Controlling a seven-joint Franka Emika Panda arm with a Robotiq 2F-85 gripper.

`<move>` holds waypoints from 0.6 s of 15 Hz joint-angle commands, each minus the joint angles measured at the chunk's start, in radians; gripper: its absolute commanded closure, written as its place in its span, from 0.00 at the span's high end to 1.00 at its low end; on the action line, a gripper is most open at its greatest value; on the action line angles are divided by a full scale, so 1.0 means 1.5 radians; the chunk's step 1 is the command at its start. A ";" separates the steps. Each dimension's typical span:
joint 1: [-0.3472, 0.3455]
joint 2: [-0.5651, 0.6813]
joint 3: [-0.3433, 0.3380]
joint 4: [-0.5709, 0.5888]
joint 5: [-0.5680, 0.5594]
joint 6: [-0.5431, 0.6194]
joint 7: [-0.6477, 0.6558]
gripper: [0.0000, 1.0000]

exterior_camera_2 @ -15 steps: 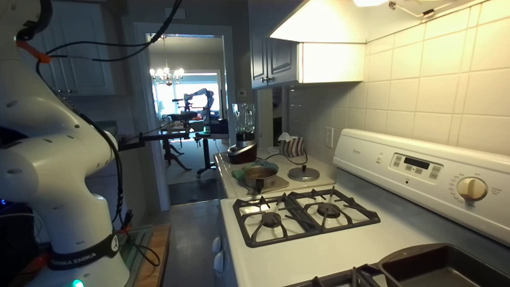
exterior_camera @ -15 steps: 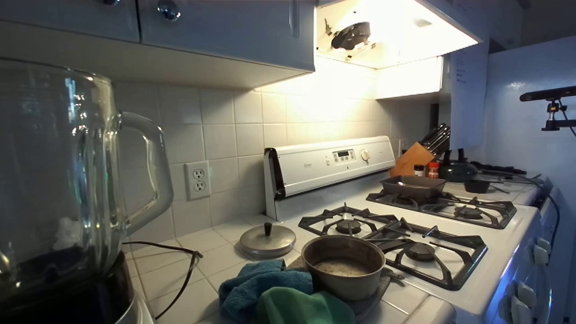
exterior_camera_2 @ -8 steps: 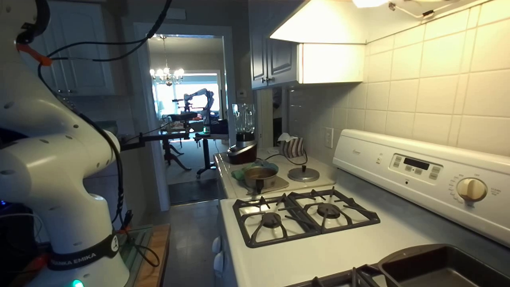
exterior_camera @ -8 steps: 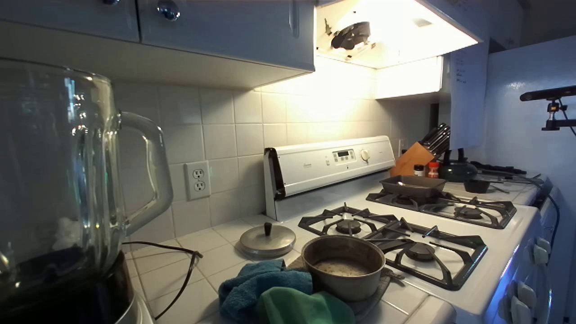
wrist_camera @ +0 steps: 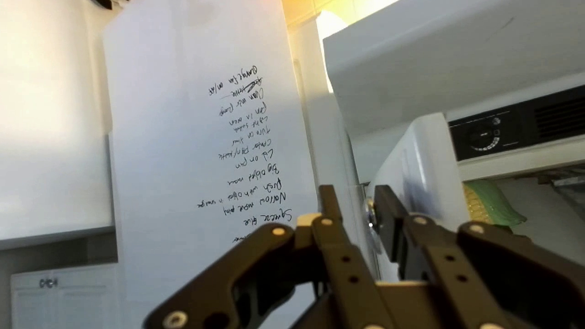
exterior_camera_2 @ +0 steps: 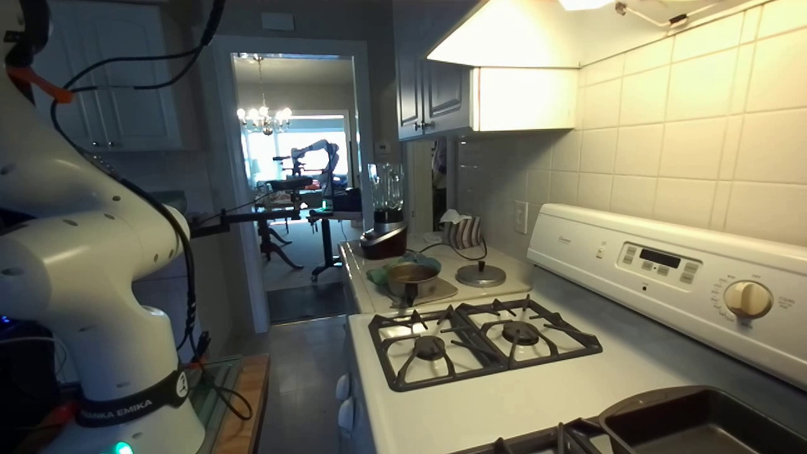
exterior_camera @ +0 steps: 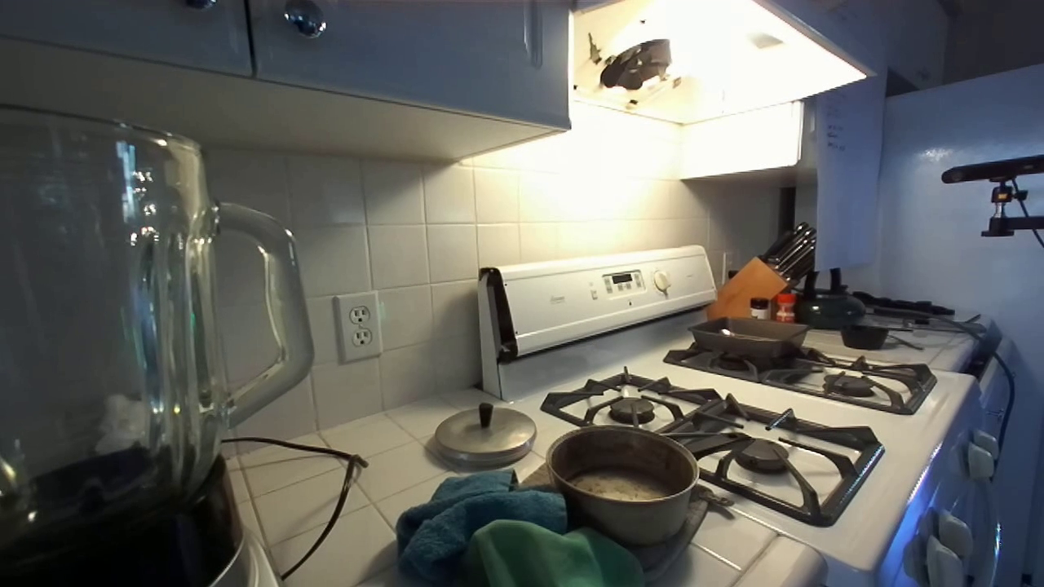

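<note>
Gripper (wrist_camera: 358, 200): shown in the wrist view; its dark fingers are set slightly apart, the background being seen through the narrow gap.
Knob (wrist_camera: 369, 214): seen just beside the fingertips, partly hidden by one finger; rounded, shiny, chrome-coloured; whether it is touched cannot be told.
Cabinet door (wrist_camera: 425, 169): placed beside the knob; white, glossy, set at a slant, a green item (wrist_camera: 496, 201) being seen past its edge.
Black panel (wrist_camera: 516, 122): set near the door; marked by a dial (wrist_camera: 484, 135) and a slotted grille (wrist_camera: 560, 112).
Paper sheet (wrist_camera: 205, 146): hung close by; partly covered by handwriting, shown inverted.
Robot arm (exterior_camera_2: 107, 265): seen in an exterior view; white, its upper end cut off by the frame.
Stove (exterior_camera_2: 492, 403): white-topped; fitted with black grates (exterior_camera_2: 454, 377), on one of which a dark rectangular pan (exterior_camera: 750, 338) is rested in both exterior views.
Counter (exterior_camera: 285, 489): faced with white tile; occupied by a saucepan (exterior_camera: 636, 520), its lid (exterior_camera: 489, 442), a blue cloth (exterior_camera: 481, 514), a green cloth (exterior_camera: 546, 558) and a glass blender (exterior_camera: 175, 326).
Wall (exterior_camera_2: 687, 151): covered in pale tile, warmly lit beneath the range hood (exterior_camera: 734, 73).
Doorway (exterior_camera_2: 254, 284): opened in the dim room; a brighter space, hung with a chandelier (exterior_camera_2: 265, 118), is seen through it.
</note>
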 commanded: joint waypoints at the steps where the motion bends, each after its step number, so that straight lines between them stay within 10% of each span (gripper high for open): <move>1: -0.040 0.010 -0.054 0.005 -0.012 0.052 -0.027 0.07; 2: -0.036 0.011 -0.059 0.007 -0.001 0.055 -0.039 0.46; 9: -0.032 0.018 -0.072 0.007 0.018 0.072 -0.065 0.93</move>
